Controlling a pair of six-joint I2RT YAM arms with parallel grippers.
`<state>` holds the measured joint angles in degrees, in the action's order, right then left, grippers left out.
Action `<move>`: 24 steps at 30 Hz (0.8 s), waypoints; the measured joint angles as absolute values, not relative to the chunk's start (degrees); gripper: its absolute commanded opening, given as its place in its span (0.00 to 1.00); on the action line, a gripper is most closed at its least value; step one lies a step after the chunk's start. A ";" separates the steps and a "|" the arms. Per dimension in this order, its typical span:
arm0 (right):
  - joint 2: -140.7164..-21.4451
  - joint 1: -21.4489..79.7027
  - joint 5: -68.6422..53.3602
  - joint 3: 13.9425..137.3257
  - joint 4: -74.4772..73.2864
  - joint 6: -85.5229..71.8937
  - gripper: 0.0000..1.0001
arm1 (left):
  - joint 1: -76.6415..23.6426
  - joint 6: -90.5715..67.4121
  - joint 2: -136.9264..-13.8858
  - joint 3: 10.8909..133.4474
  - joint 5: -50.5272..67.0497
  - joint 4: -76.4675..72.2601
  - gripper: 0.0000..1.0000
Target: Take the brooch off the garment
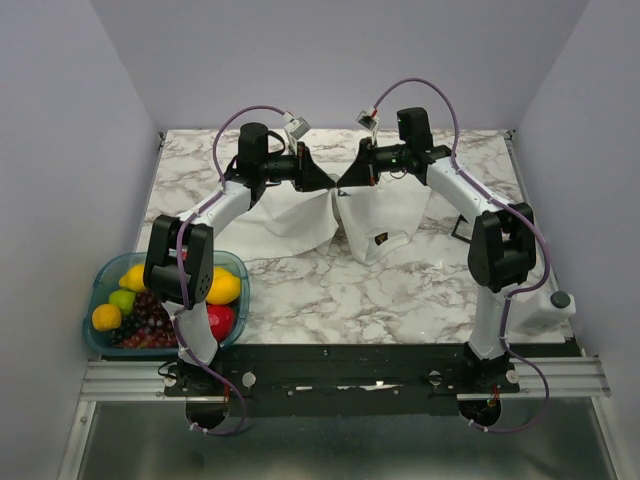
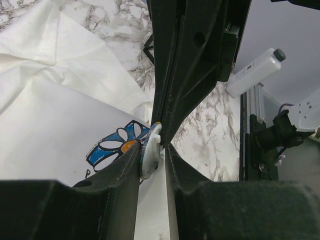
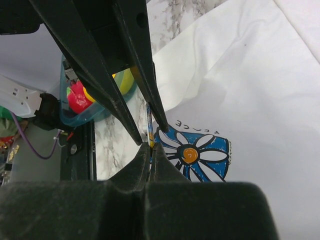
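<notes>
The white garment (image 1: 290, 225) lies spread at the back of the marble table, its middle lifted to where both grippers meet; its dark diamond logo (image 1: 379, 238) faces up. A blue flower print (image 2: 116, 147) (image 3: 196, 154) is on the cloth. The brooch (image 2: 149, 156) is a thin round disc with a white back, seen edge-on in the right wrist view (image 3: 149, 122). My left gripper (image 1: 328, 184) (image 2: 152, 150) is partly open around the brooch, one finger against its face. My right gripper (image 1: 344, 184) (image 3: 150, 146) is pinched on the brooch's rim from the opposite side. In the top view the brooch is mostly hidden by the fingers.
A teal bowl (image 1: 100, 285) of fruit stands at the near left, by the left arm's base. A white bottle is at the near right. A small black frame (image 1: 462, 228) lies by the right arm. Grey walls enclose the table.
</notes>
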<state>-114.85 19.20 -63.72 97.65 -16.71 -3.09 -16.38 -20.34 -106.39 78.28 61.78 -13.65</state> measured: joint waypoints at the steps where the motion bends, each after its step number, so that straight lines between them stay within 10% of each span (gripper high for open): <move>1: -114.85 19.20 -63.72 97.62 -16.60 -3.07 0.00 | -16.34 -20.40 -106.39 78.28 61.78 -13.67 0.30; 19: -114.76 19.20 -63.61 97.21 -16.27 -2.02 0.00 | -16.25 -20.40 -106.39 78.32 61.28 -12.86 0.17; 24: -114.74 19.22 -63.09 97.10 -16.32 -1.19 0.00 | -16.34 -20.38 -106.39 79.22 59.33 -10.28 0.37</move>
<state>-114.74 19.22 -63.09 97.10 -16.32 -1.19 -16.34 -20.38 -106.39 79.22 59.33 -10.28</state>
